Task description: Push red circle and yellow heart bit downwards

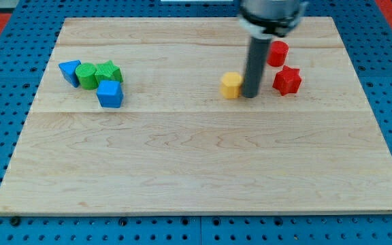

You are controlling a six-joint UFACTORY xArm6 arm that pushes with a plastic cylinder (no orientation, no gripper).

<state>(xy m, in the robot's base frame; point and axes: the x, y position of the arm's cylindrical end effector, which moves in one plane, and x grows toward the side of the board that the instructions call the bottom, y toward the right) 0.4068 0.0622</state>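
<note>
Two targets: red circle (277, 52) sits upper right of the frame, yellow heart (231, 85) a bit lower and left of it, both in the upper-right part of the wooden board (182, 163).
my tip: rod comes down from the top of the frame and ends at (250, 94), just right of the yellow heart, looks like touching or nearly so, honestly can't tell which.
end effector state: it's a bare rod, nothing to open or close, holding nothing. It only shoves stuff.
why it's there: my guess is I'm wedged between the two targets, but for a downward push I'd want to be above each block, so this spot looks like a side position.
red star (287, 80): right of the rod, below the red circle, right in the circle's downward path, could get bumped.
other blocks: blue triangle (69, 71), green circle (86, 75), green star (108, 72), blue cube (110, 94) bunched at upper left, well apart from the action.
</note>
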